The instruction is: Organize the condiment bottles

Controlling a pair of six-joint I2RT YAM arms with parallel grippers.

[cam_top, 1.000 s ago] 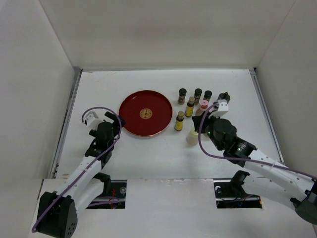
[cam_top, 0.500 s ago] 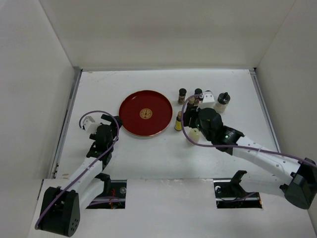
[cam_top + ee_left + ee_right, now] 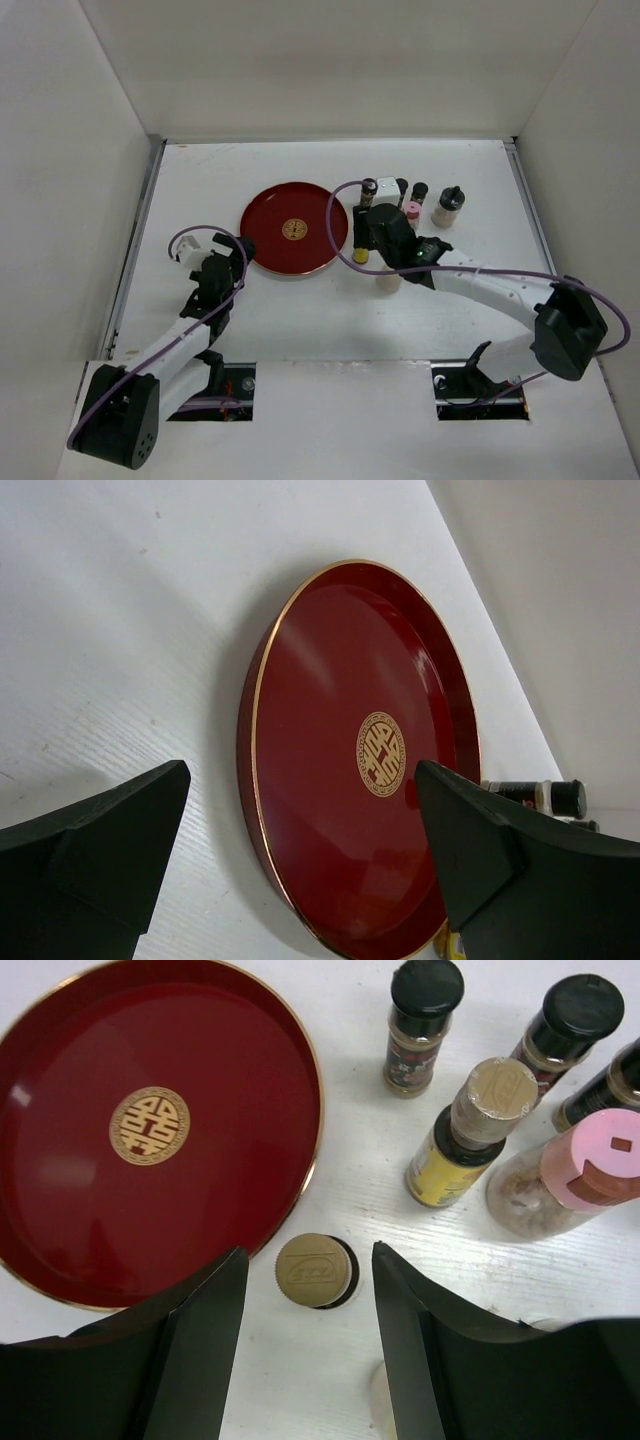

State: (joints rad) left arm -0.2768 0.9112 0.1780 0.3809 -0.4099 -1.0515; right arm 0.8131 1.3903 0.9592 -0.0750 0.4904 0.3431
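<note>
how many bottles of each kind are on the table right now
dark black-capped bottles: 3
pale black-capped bottle: 1
yellow tan-capped bottles: 2
pink-lidded bottle: 1
cream bottle: 1
total: 8

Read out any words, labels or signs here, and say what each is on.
No words or numbers can be read.
On the red tray: a round gold emblem, a stylised Chinese-style character.
On the tan bottle cap: an embossed mark, too blurred.
On the yellow bottle: label print too small.
</note>
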